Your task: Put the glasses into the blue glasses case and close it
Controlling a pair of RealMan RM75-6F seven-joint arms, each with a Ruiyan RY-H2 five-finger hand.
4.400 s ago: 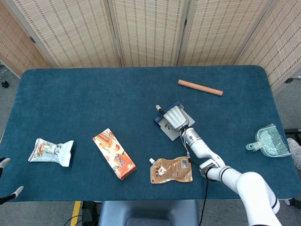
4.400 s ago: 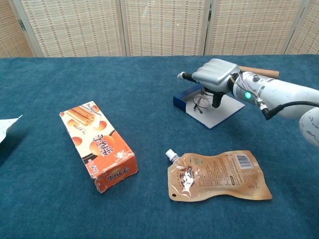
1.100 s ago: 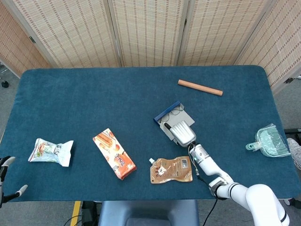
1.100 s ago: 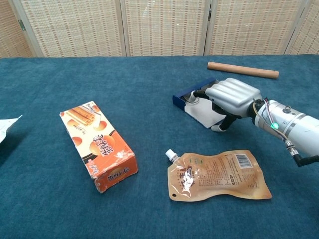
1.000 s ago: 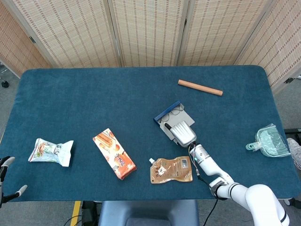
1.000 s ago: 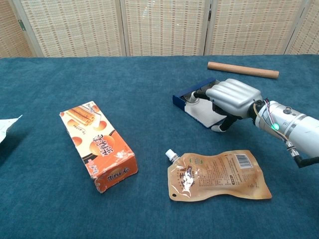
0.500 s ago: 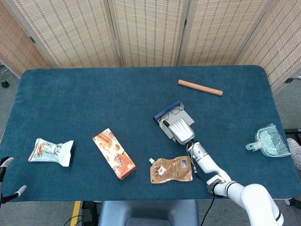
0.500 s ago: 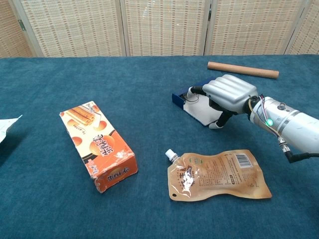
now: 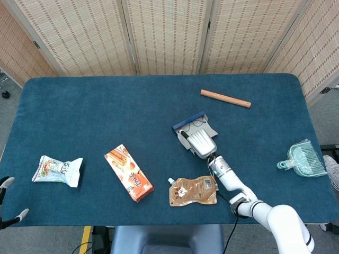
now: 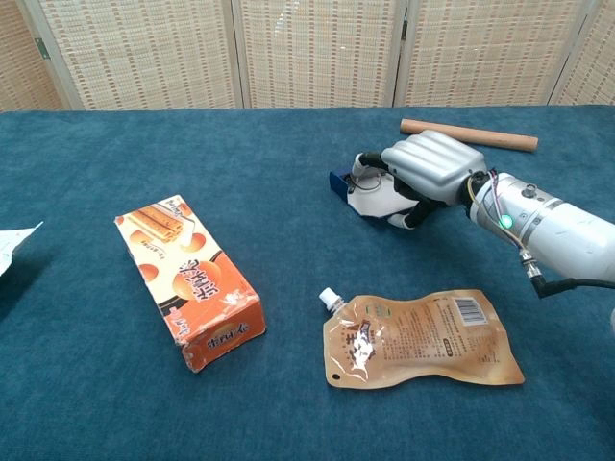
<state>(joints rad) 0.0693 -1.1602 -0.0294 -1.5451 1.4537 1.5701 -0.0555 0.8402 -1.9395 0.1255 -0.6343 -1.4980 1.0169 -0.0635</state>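
The blue glasses case (image 9: 187,119) (image 10: 338,181) lies right of the table's centre, its pale lid (image 10: 377,202) raised and tilted over the blue tray. My right hand (image 9: 201,142) (image 10: 429,165) grips that lid, fingers curled over its top and thumb under its near edge. A bit of the glasses' thin wire frame (image 9: 199,123) shows inside the case in the head view; the lid and hand hide the rest. My left hand (image 9: 6,211) shows only as spread fingertips at the bottom left corner, off the table, holding nothing.
A brown snack pouch (image 9: 193,191) (image 10: 421,336) lies just in front of the right hand. An orange biscuit box (image 9: 128,173) (image 10: 190,279) and a white snack bag (image 9: 57,170) sit to the left. A wooden rod (image 9: 225,98) (image 10: 468,134) lies behind. A teal dustpan (image 9: 303,159) sits far right.
The right hand has moved away from me and leftward, lifting the pale lid from flat on the table up over the blue tray. The left hand has stayed put.
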